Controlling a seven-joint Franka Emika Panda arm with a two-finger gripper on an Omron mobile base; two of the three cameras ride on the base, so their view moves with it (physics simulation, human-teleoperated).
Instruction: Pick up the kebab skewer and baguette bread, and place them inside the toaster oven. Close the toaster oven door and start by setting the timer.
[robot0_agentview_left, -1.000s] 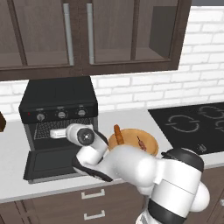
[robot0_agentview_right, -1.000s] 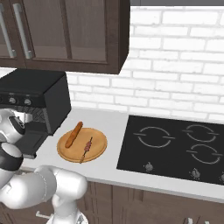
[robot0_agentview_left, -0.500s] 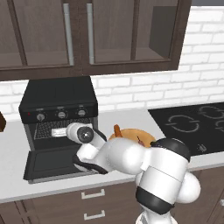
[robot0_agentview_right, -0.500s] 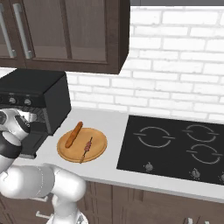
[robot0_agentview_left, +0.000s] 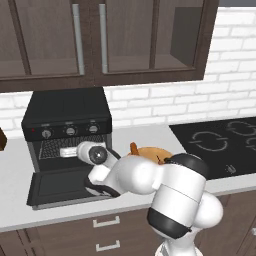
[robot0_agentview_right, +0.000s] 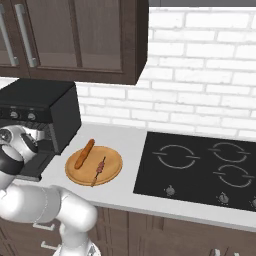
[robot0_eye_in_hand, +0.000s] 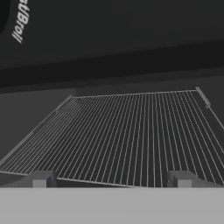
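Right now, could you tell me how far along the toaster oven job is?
Done: the toaster oven door is down. In hand: the open, empty gripper faces the wire rack. Left: kebab skewer and baguette bread lie on the wooden plate; loading, closing, timer.

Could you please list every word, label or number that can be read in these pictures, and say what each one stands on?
"/Broil": white letters, running sideways, on the dark front of the toaster oven in the hand view; the start of the word is cut off by the picture's edge.
Marks around the oven's three knobs: too small to read.
Hob: ring outlines and small knobs, no readable text.
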